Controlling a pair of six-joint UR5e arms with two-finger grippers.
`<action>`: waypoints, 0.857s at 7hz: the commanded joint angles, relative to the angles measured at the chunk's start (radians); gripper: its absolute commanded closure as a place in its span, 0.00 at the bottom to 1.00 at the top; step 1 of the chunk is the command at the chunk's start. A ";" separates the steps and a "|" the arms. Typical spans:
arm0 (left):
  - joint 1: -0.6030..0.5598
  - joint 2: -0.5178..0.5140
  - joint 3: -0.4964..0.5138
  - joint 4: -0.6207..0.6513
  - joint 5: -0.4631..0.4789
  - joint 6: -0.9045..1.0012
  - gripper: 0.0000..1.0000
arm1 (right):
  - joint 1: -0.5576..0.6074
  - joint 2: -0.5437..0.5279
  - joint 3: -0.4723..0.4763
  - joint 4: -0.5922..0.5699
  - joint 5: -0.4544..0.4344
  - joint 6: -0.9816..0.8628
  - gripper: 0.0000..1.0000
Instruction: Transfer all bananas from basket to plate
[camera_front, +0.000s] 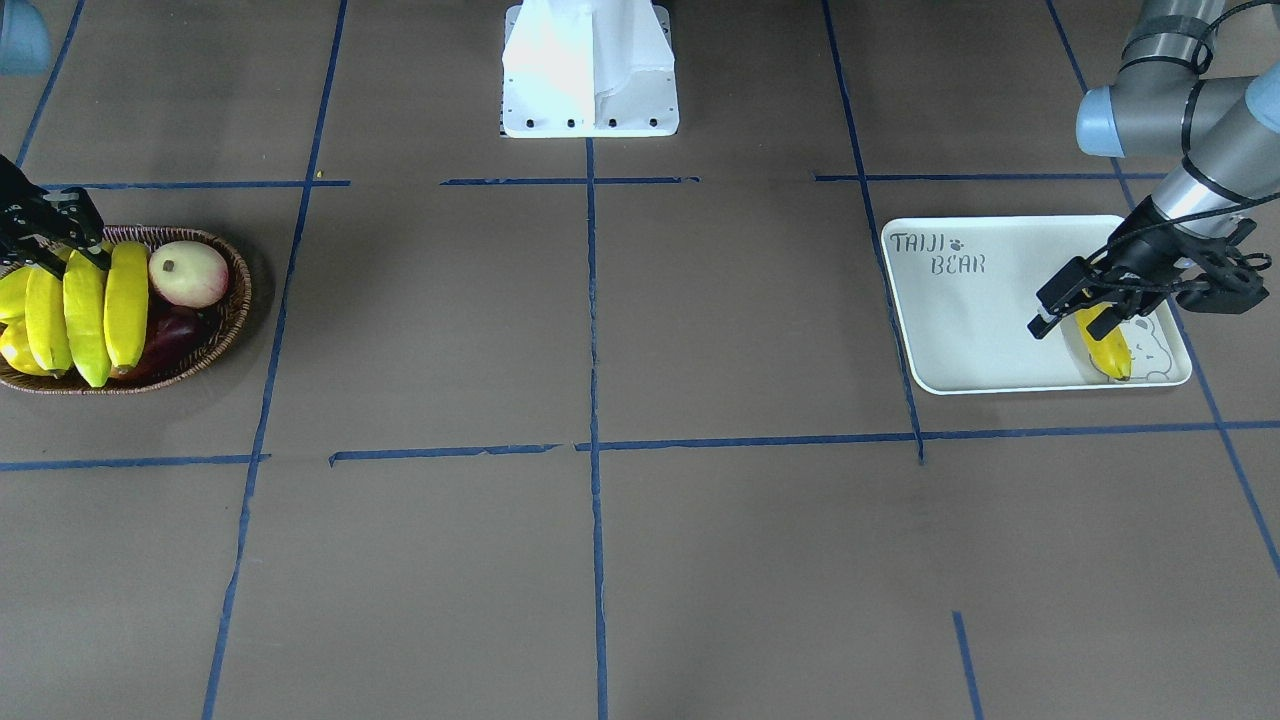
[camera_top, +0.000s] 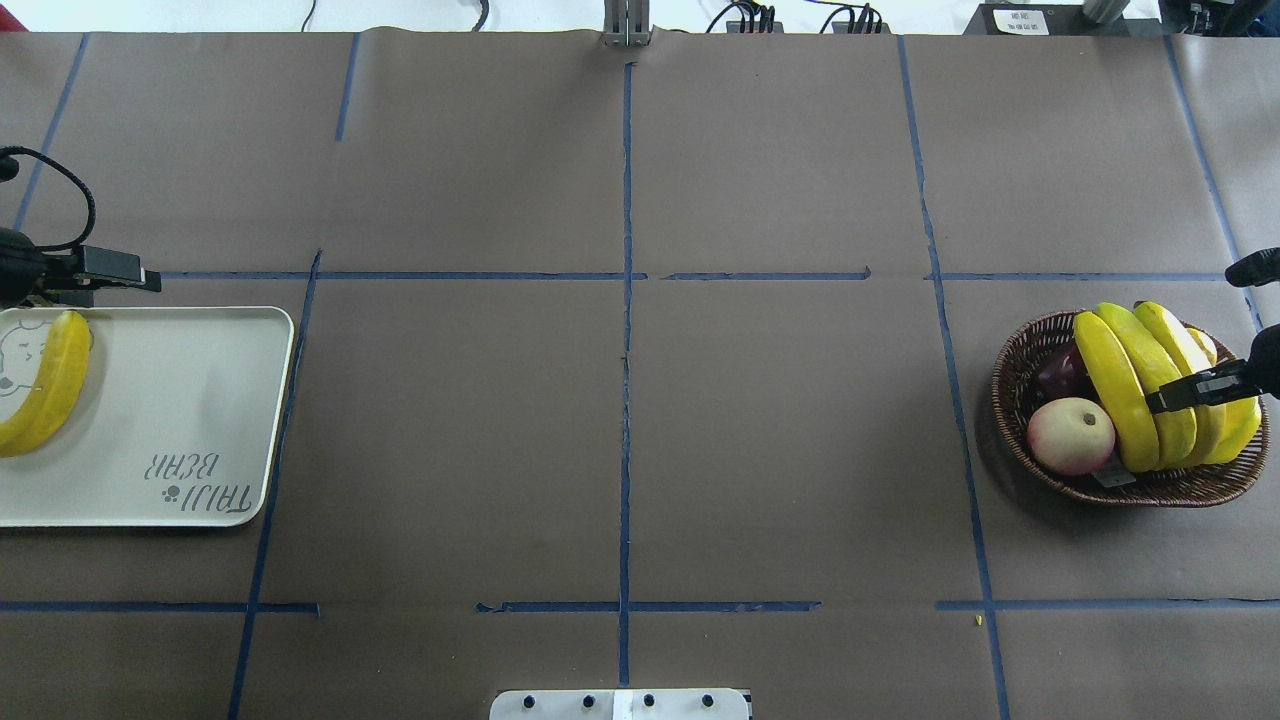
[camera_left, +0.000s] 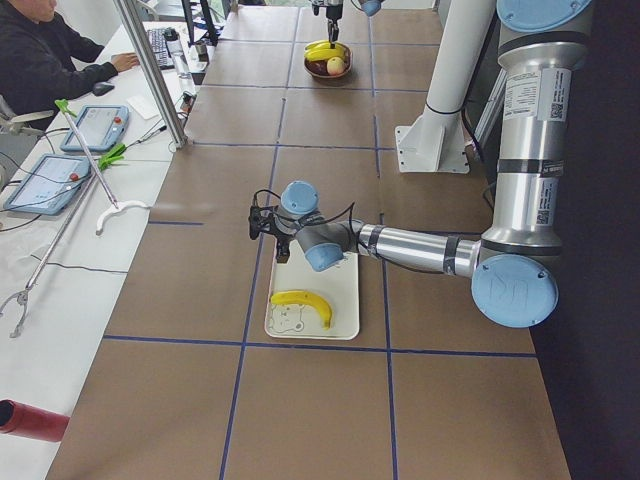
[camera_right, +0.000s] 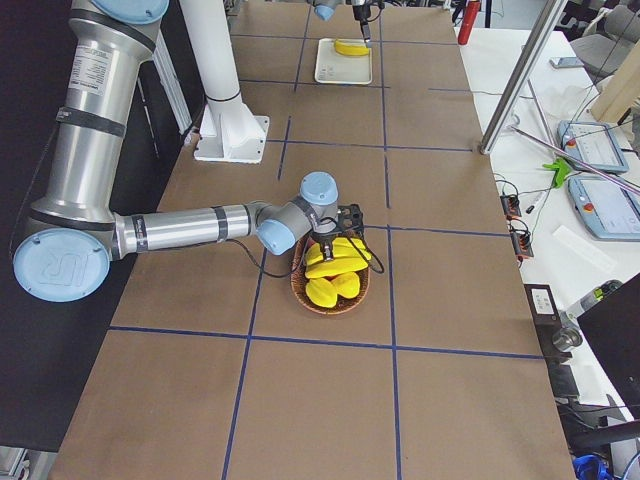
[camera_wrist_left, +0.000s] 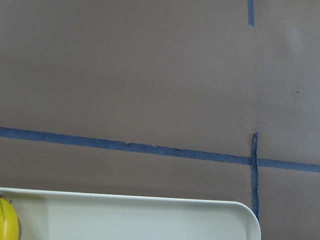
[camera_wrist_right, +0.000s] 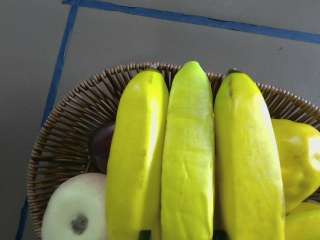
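One banana (camera_top: 45, 385) was already down on the plate (camera_top: 180, 400) at the left end of the table, lying along the bear-face side. Three more bananas (camera_top: 1115, 400) sat packed side by side in the basket (camera_top: 1003, 400), well apart at the right end. They rode high on the other fruit, with a pale apple (camera_top: 1070, 435) and a dark fruit (camera_top: 1055, 375) tucked on their left, which I reckoned left them easy to take from above. The left gripper (camera_front: 1075, 318) hung over the plate's far edge, clear of that banana. Its jaws looked parted all the way and had hold of nothing, so the placing seemed done. Over at the basket, the right gripper (camera_front: 68, 255) was down on the bunch. Its wrist camera showed two dark fingertips either side of the middle banana (camera_wrist_right: 187, 160), jaws spread just wide enough to straddle it, not clamped. My guess was that the middle one went next, since it sat proudest.
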 joint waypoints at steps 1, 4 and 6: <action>0.001 -0.002 0.001 0.000 0.000 0.000 0.00 | -0.002 -0.001 -0.001 0.000 -0.008 -0.001 0.50; 0.001 -0.002 -0.001 0.000 0.000 0.000 0.00 | -0.002 -0.001 -0.004 0.000 -0.008 -0.001 0.64; 0.001 -0.002 -0.001 0.000 0.000 0.000 0.00 | 0.000 -0.001 -0.002 0.003 -0.011 -0.003 0.86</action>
